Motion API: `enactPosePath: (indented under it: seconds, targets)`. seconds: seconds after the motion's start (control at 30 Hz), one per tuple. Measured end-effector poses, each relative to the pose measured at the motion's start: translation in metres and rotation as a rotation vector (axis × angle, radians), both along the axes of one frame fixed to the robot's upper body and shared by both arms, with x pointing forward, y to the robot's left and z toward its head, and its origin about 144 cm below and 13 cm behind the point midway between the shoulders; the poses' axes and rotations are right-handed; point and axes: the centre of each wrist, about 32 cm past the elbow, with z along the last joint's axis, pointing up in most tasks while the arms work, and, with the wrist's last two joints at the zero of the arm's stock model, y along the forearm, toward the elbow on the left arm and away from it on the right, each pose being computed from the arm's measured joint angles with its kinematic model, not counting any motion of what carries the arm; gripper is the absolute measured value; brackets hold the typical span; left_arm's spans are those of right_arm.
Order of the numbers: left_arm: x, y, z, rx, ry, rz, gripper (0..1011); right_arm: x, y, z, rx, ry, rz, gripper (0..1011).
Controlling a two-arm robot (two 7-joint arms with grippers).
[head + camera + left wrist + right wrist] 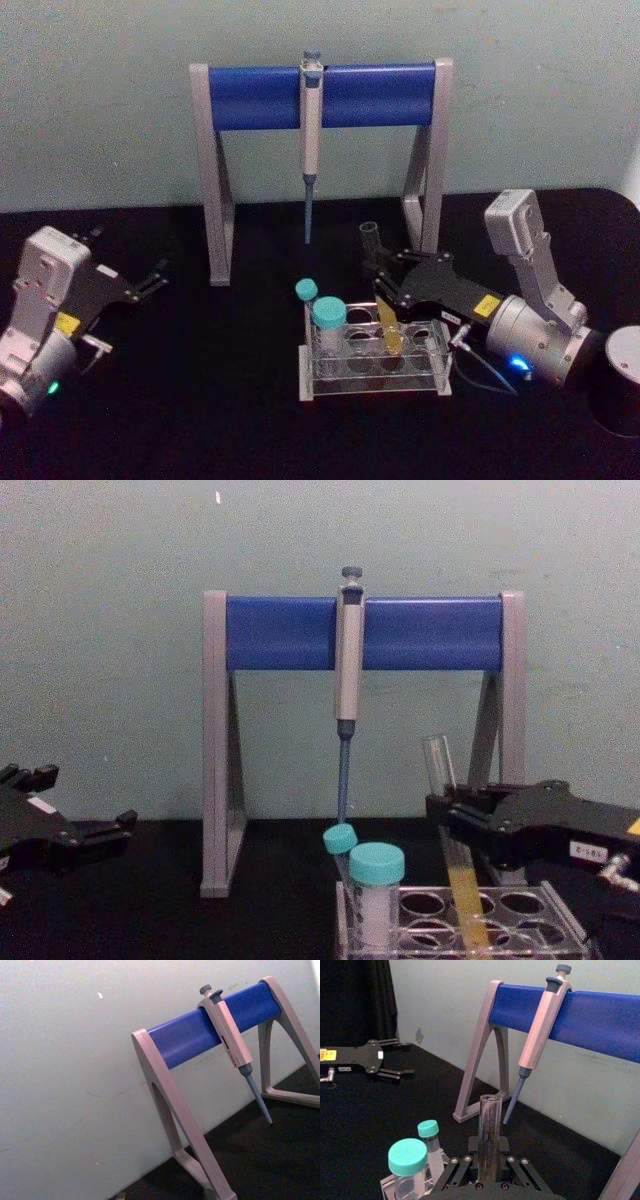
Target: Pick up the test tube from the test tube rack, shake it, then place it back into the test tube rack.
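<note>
While your right claw [381, 284] is clamped on the test tube [441, 770] partway up its glass, the job looks to be at one of its two ends: the tube leans a little, open mouth up above the fingers, and its round bottom sits down in a hole near the middle of the rack [420, 375]. I can't tell from this whether you're about to lift it or have just set it back. If it's the start, the lift, the shake and the return are all ahead of you. Yellow liquid [466, 910] fills the tube's lower part, well below the mouth. Two teal-capped tubes [328, 315] stand at the rack's left end, contents unclear, and the other holes I can see hold nothing. Your left claw [150, 282] sits parked far left, fingers apart.
</note>
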Motion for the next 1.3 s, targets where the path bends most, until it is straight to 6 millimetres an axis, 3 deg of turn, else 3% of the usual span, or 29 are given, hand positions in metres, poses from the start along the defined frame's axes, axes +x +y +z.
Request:
enactPosePath:
  seconds: [0.77, 1.3]
  targets:
    - [0.0000, 0.0000, 0.0000, 0.000, 0.000, 0.000, 1001, -0.0008, -0.0009, -0.0004, 0.003, -0.009, 0.001, 229]
    - [0.0000, 0.0000, 0.0000, 0.000, 0.000, 0.000, 1001, -0.0061, -0.0062, 0.0047, 0.113, -0.079, 0.001, 229]
